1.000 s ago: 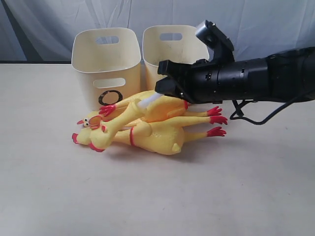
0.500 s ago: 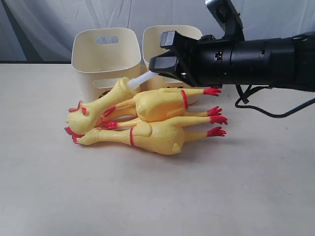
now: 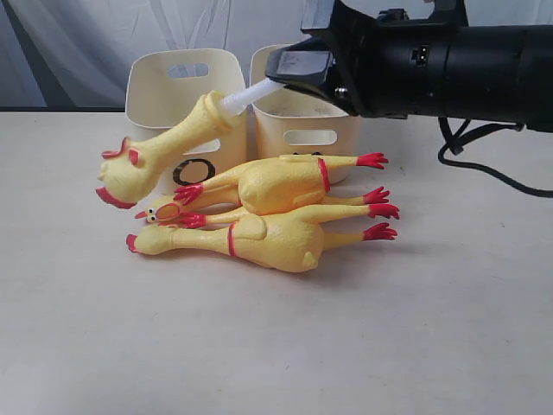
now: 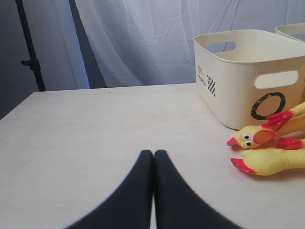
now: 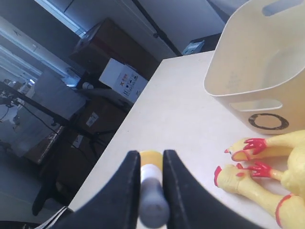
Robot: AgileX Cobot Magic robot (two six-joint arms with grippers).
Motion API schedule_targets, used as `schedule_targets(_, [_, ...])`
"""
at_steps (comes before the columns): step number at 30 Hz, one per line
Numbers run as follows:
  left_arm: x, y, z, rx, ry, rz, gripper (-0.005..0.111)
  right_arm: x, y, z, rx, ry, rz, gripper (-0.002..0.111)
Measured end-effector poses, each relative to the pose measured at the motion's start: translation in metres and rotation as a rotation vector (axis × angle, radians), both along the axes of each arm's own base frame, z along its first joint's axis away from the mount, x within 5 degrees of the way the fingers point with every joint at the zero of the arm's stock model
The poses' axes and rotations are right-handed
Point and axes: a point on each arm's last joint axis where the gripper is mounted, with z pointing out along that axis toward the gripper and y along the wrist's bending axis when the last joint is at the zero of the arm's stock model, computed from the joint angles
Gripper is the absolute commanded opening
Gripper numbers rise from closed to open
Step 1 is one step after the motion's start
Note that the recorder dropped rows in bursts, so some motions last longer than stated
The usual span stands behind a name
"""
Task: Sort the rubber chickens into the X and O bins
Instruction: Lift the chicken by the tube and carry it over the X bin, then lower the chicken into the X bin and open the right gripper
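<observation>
My right gripper (image 3: 289, 67) is pinched narrowly on the white tube (image 3: 244, 98). The tube's chicken (image 3: 164, 151) hangs head-down, clear of the tabletop (image 3: 259, 346), in front of the O bin (image 3: 147, 82). Three more chickens (image 3: 276, 186) lie stacked just before both bins at the tabletop's far edge, touching the second bin (image 3: 346, 130). My left gripper (image 4: 153, 155) is closed on nothing above bare tabletop.
</observation>
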Motion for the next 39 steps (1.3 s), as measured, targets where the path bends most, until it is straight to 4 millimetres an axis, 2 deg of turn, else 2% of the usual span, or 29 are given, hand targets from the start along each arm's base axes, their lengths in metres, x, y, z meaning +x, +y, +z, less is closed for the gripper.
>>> schedule_targets(6, [0.000,0.000,0.000,0.000,0.000,0.000,0.000,0.002,-0.007,0.004,-0.050,-0.056,-0.073,-0.001])
schedule_targets(15, [0.000,0.000,0.000,0.000,0.000,0.000,0.000,0.018,-0.025,-0.002,-0.206,-0.111,-0.297,-0.001])
schedule_targets(32, [0.000,0.000,0.000,0.000,0.000,0.000,0.000,0.039,-0.040,0.047,-0.269,-0.314,-0.448,-0.001])
schedule_targets(39, [0.000,0.000,0.000,0.000,0.000,0.000,0.000,0.060,-0.039,0.040,-0.376,-0.339,-0.500,-0.001])
